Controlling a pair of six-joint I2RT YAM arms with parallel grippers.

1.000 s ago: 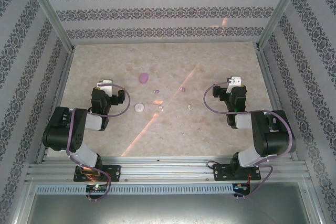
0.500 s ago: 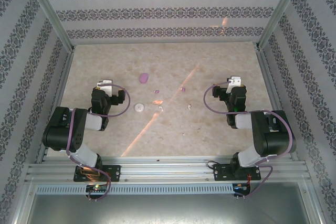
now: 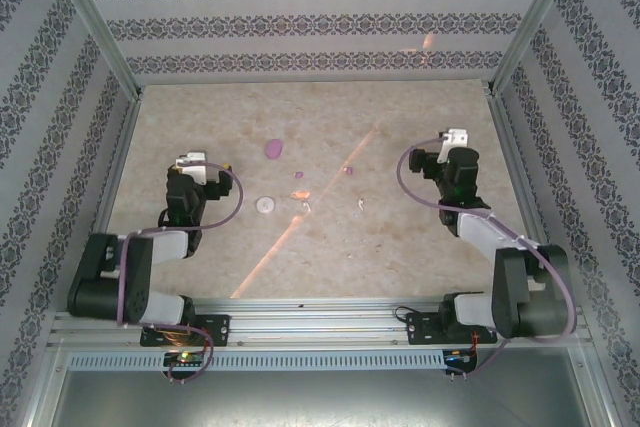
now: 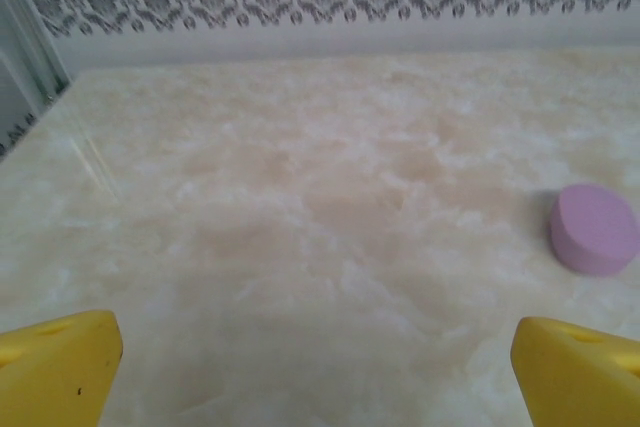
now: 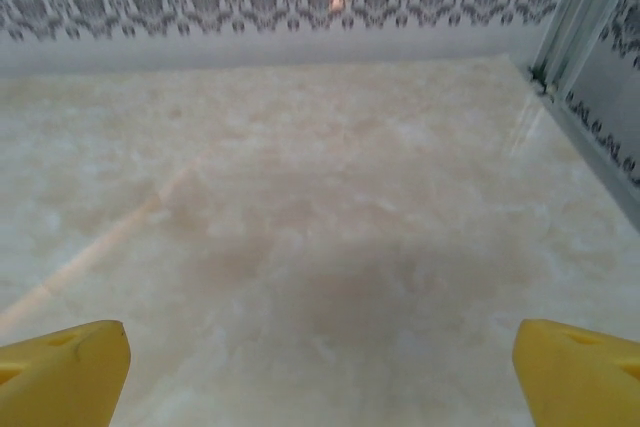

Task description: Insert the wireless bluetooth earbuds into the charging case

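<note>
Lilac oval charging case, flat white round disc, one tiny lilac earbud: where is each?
lilac oval charging case point(image 4: 597, 225), left wrist view, top face
flat white round disc point(image 3: 265, 205), top external view, centre
tiny lilac earbud point(image 3: 348, 170), top external view, centre

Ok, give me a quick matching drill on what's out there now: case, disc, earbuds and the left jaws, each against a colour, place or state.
Things:
1. case
2. disc
3. earbuds
4. left jaws

Descriptions:
A. white, round, flat
B. wide open, nothing between them
C. lilac pebble, farthest back of the lot
D. tiny bits lying loose and scattered

Pairs: 1-C, 2-A, 3-D, 4-B
</note>
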